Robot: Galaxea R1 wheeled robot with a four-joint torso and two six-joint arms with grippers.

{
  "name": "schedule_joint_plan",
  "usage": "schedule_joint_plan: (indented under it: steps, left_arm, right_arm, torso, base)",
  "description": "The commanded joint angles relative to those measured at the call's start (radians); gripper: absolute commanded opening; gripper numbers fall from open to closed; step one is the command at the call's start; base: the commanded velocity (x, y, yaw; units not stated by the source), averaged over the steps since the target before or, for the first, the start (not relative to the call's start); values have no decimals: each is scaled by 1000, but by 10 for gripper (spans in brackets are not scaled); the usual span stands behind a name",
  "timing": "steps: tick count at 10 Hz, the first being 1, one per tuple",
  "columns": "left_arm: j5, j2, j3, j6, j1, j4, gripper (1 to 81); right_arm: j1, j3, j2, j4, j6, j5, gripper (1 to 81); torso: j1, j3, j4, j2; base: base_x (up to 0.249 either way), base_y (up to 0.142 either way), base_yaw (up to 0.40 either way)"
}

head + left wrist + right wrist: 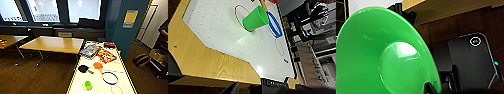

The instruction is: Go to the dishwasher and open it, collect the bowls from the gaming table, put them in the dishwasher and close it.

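Observation:
A green bowl [386,62] looms very close in the right wrist view, its rounded inside facing the camera, and a dark finger tip [429,88] rests at its rim, so my right gripper looks shut on it. The left wrist view looks down over a white table [218,35] with a wooden border, where a green plastic cup [255,18] stands, the same cup [87,85] that sits near the front of the table in the head view. The dishwasher is out of view. I cannot tell how my left gripper stands.
The white, yellow-edged table [120,66] carries a black paddle [83,68], an orange paddle [98,65], a blue ring [110,78] and flat colourful boxes [106,55]. A wooden table [53,43] stands to the left. A bag [141,60] and a person [163,32] are at the right.

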Motion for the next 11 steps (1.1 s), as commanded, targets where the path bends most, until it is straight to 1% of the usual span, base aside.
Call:
schedule_joint_plan:
  steps: [1, 3, 4, 5, 6, 7, 8, 9, 11]
  left_arm:
    - [58, -25, 38, 3, -136, -27, 811]
    - [64, -9, 34, 3, -136, -22, 811]
    - [64, 2, 29, 3, -142, -22, 811]
    - [64, 19, 23, 3, -158, -25, 811]
    - [89, 43, 18, 1, -184, -31, 811]
    - [130, 63, 15, -4, -219, -45, 811]
    - [144, 85, 11, -7, -248, -51, 811]
    - [151, 120, -11, -33, -271, -51, 811]
    - [225, 207, -109, -91, -320, -51, 811]
  right_arm:
    - [6, -68, 25, -34, -3, -26, 10]
    - [-21, 32, -90, -45, -3, 35, 10]
    - [-50, 56, -120, -54, -6, 60, 10]
    - [-89, 63, -137, -65, -8, 98, 10]
    - [-118, 55, -136, -76, -8, 135, 10]
    - [-138, 47, -131, -80, -8, 154, 10]
    - [-147, 44, -131, -82, -8, 171, 10]
    - [-147, 47, -128, -83, -8, 172, 10]
    - [-130, 49, -118, -83, -6, 172, 10]
  torso:
    - [0, 0, 0, 0]
    - [0, 0, 0, 0]
    - [0, 0, 0, 0]
    - [0, 0, 0, 0]
    - [0, 0, 0, 0]
    - [0, 0, 0, 0]
    - [0, 0, 0, 0]
    - [0, 0, 0, 0]
    - [0, 0, 0, 0]
  base:
    - [0, 0, 0]
    - [0, 0, 0]
    - [0, 0, 0]
    - [0, 0, 0]
    - [0, 0, 0]
    - [0, 0, 0]
    - [0, 0, 0]
    - [0, 0, 0]
    - [0, 0, 0]
